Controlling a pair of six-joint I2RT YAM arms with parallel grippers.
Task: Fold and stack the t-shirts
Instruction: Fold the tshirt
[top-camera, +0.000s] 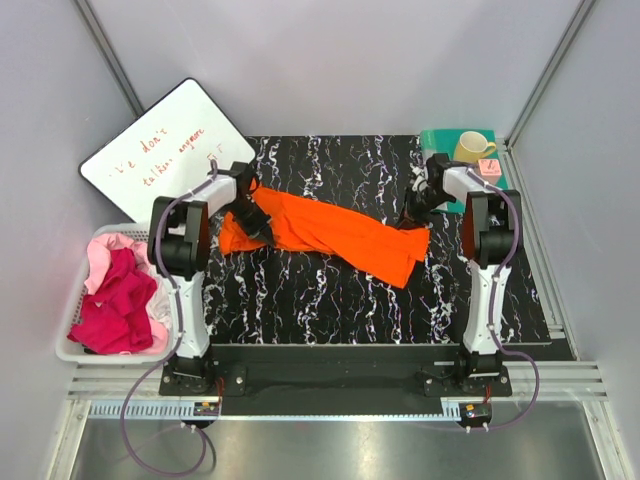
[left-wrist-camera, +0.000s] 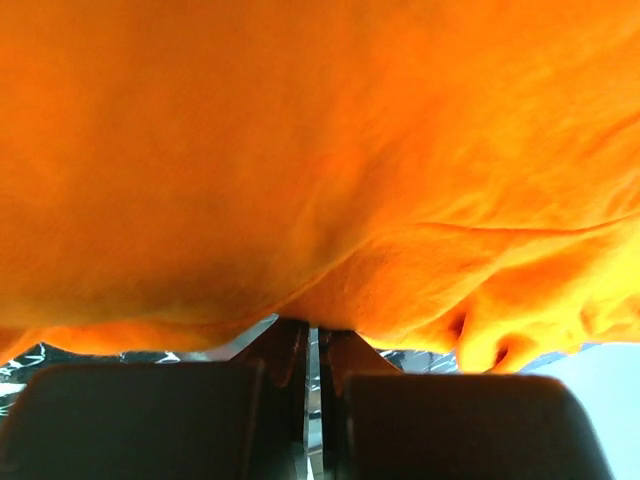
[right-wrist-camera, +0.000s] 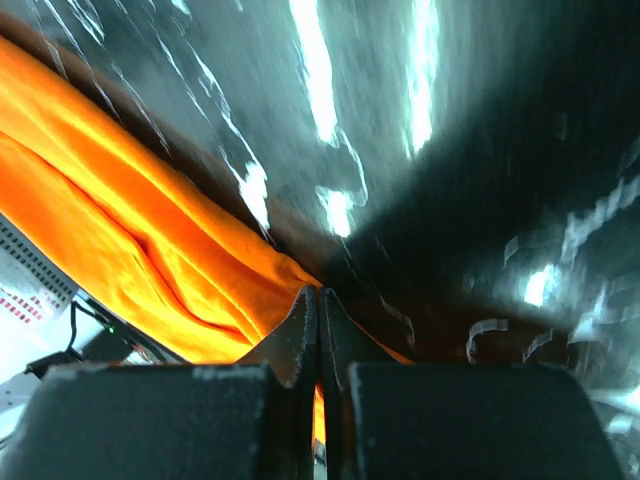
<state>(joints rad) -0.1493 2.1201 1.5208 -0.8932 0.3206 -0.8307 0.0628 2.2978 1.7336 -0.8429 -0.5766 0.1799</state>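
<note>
The bright orange t-shirt lies bunched in a long band across the black marbled table, running from back left to front right. My left gripper is shut on the shirt's left end; orange cloth fills the left wrist view above the nearly closed gripper. My right gripper is shut on the shirt's right edge, its jaws pressed together low over the table. A magenta t-shirt and a pale pink t-shirt lie crumpled in the basket.
A white basket stands off the table's left edge. A whiteboard with red writing leans at the back left. A teal mat at the back right carries a yellow cup and a small pink block.
</note>
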